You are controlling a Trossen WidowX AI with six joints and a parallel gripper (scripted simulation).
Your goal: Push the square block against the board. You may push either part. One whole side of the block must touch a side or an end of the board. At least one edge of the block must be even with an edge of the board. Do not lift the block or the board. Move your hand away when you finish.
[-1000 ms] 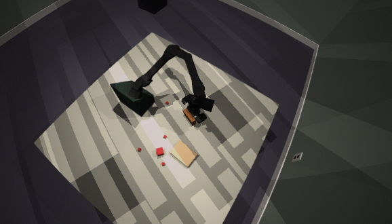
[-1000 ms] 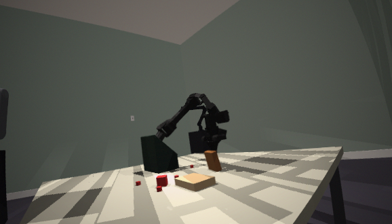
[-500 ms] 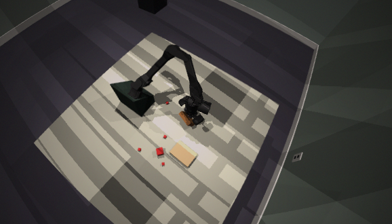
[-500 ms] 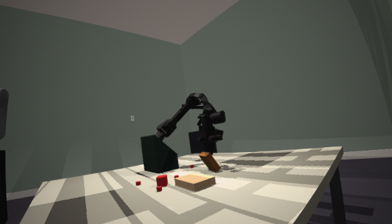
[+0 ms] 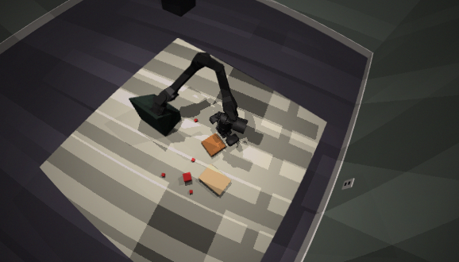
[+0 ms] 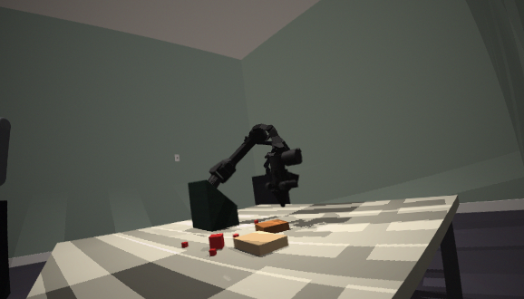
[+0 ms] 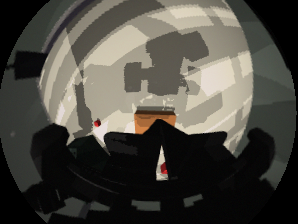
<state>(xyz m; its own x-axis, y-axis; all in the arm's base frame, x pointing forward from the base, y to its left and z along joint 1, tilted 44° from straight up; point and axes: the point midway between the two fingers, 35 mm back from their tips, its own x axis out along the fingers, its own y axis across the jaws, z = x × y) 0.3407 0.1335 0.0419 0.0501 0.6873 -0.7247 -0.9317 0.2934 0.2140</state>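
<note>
Hovering closed, the hand (image 5: 233, 140) (image 6: 283, 205) (image 7: 158, 121) points downward.

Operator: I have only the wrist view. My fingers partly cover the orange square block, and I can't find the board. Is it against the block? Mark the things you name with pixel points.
Observer: No. In the top view a gap separates the orange square block (image 5: 214, 144) (image 6: 272, 226) (image 7: 145, 122) from the tan rectangular board (image 5: 214, 180) (image 6: 260, 240).

Operator: Are my fingertips touching the block?

Observer: No. The exterior view shows the closed black gripper's (image 5: 225, 133) (image 6: 283, 205) (image 7: 160, 122) tips raised above it.
</note>
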